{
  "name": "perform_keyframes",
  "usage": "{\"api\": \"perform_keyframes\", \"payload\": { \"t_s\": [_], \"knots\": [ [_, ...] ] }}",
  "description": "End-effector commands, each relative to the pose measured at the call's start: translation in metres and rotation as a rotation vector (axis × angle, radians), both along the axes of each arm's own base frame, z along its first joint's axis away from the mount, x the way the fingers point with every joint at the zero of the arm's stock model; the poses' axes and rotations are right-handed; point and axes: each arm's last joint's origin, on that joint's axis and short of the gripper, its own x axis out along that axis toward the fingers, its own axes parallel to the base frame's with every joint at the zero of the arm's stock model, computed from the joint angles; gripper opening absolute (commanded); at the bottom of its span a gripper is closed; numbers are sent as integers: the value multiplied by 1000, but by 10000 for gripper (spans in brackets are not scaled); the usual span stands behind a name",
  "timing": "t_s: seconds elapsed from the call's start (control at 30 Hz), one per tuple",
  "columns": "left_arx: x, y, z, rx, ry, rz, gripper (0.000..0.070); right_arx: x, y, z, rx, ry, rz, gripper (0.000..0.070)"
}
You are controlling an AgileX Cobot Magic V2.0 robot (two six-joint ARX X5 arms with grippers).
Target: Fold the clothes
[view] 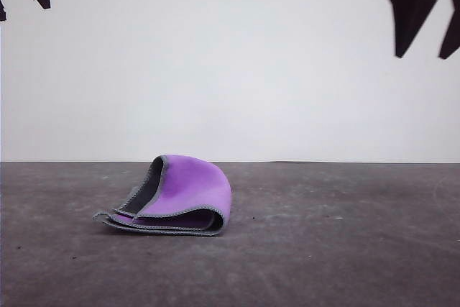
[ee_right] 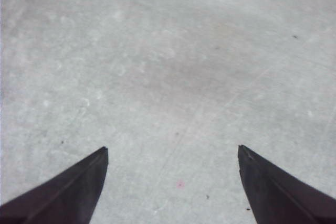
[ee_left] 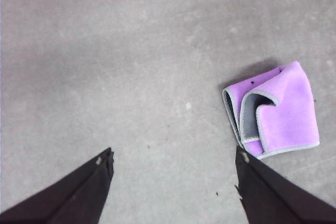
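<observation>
Lying folded, one cloth [view: 188,195]; two claws, left claw [ee_left: 173,156], right claw [ee_right: 173,150], spread

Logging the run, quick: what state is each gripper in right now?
Left gripper: open, jaws spread wide, holding nothing; the cloth lies apart on the table.
Right gripper: open, jaws wide, holding nothing.

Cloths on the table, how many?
1: a small purple and dark grey soft cloth with light grey edging, lying folded on the grey table, left of centre, between the raised grippers.
</observation>
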Motion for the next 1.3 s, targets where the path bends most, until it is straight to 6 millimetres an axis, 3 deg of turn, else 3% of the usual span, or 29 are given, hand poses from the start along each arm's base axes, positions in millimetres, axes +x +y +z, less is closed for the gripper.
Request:
{"api": "perform_keyframes", "payload": {
  "t_s": [0.0,0.2,0.3,0.53,0.6,0.63,0.7,1.27],
  "knots": [
    [4,0,-2,-6,7,-6,445,-6,-5,5,16,-28,7,479],
    [9,-1,-26,-39,53,-23,445,-27,-12,-2,87,-156,11,406],
    [11,-2,-34,-49,63,-26,445,-31,-12,-5,94,-164,9,406],
    [11,-2,-35,-67,67,-35,431,-29,-12,-5,99,-165,3,404],
    [11,-2,-35,-67,68,-36,328,-30,-12,-5,99,-164,4,284],
    [10,-3,-35,-65,71,-40,187,-30,-12,-5,98,-161,3,159],
    [10,-3,-35,-63,71,-46,9,-30,-12,-6,98,-160,4,0],
    [13,-3,-33,-67,28,-48,11,-29,-12,-4,89,-178,-5,4]
  ]
}}
